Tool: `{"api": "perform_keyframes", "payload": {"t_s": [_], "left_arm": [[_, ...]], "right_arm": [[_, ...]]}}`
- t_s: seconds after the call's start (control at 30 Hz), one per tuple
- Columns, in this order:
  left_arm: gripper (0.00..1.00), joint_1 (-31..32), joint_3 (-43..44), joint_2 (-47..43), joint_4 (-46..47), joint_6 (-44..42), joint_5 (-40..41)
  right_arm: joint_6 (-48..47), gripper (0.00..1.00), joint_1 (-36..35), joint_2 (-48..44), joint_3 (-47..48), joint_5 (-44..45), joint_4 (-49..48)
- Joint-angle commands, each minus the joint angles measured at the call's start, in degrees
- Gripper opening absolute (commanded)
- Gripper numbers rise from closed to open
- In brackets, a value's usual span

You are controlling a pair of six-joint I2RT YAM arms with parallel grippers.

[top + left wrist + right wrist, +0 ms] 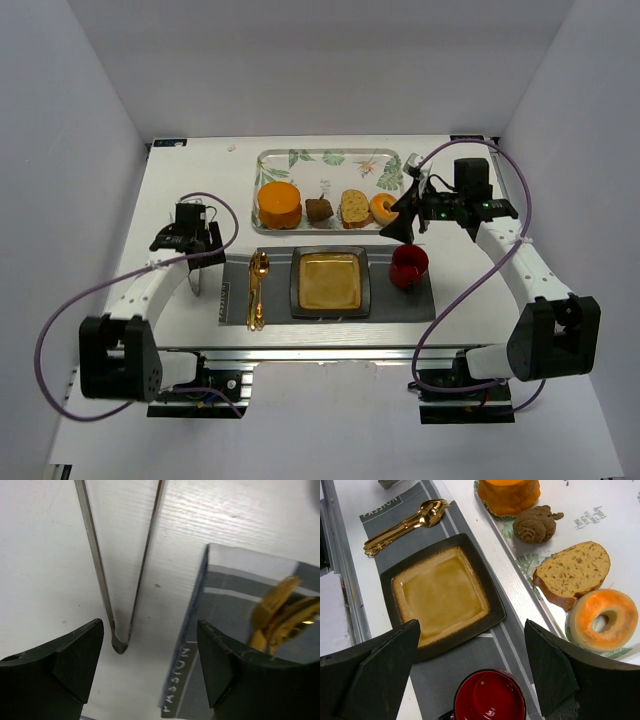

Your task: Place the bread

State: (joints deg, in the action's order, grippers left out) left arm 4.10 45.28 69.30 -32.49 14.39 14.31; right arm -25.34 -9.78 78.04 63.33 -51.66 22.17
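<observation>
Just beyond right pincer [471,630], bread [572,572]

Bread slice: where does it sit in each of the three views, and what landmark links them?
Top external: bread slice on the tray, left of the doughnut.
Left wrist: not in it.
Right wrist: right of centre, above the doughnut.
Shared landmark: gold cutlery on the grey mat, seen in all three.

Bread [354,208] lies on the tray [322,181], behind the plate [297,286] and mug [408,267].
</observation>
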Motion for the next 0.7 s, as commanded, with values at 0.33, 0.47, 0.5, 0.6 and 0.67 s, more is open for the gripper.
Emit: {"api": "perform_keyframes", "payload": {"t_s": [0.33,0.47,0.5,0.6,0.67], "left_arm": [[0.86,-9.63,5.09,15.5,6.47,-11.05,-2.25],[0.86,-11.48,4.91,20.26,7.61,-11.4,-5.95],[0.85,-11.65,4.82,20.96,8.14,-11.32,-6.91],[0.83,-11.74,4.65,22.9,10.16,-10.97,-9.99],[0.82,-11.74,4.65,23.95,11.31,-10.35,-10.61]], "right_arm": [[0.91,0.89,4.06,-1.58,0.39,-3.54,-1.78],[1.7,0.89,4.68,-0.96,1.35,-3.97,-1.87],[1.7,0.89,4.86,-0.87,1.62,-3.98,-1.7],[1.61,0.89,5.12,-0.52,2.32,-3.89,-1.43],[1.61,0.89,5.21,-0.26,2.67,-3.98,-1.08]]}}
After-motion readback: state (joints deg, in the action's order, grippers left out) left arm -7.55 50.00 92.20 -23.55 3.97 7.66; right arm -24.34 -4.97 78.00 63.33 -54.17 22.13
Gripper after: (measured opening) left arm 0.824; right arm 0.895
